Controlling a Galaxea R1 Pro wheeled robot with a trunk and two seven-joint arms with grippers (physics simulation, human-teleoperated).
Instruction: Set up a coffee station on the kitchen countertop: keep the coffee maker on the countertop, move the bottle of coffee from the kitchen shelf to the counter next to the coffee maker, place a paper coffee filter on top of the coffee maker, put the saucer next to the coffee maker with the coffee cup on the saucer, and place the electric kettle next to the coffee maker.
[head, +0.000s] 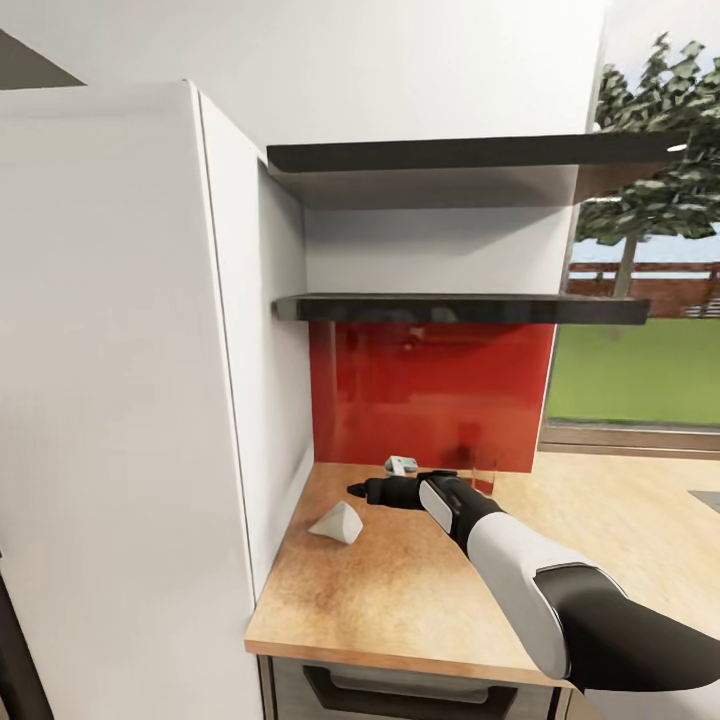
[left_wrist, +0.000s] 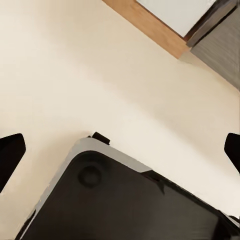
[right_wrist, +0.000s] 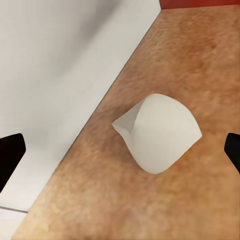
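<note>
Paper coffee filter (right_wrist: 159, 132) near cabinet wall (right_wrist: 55, 75), right gripper (head: 362, 490) spread

Countertop (head: 420, 590): wood-grain, set in a corner between a white cabinet side (head: 255, 400) and a red backsplash (head: 430, 395). On it: one white paper filter (head: 337, 523), cone-shaped, lying on its side near the cabinet side; one small grey-white object (head: 401, 464) by the backsplash, kind unclear. Two dark shelves (head: 460, 307) above, tops not visible.
</note>
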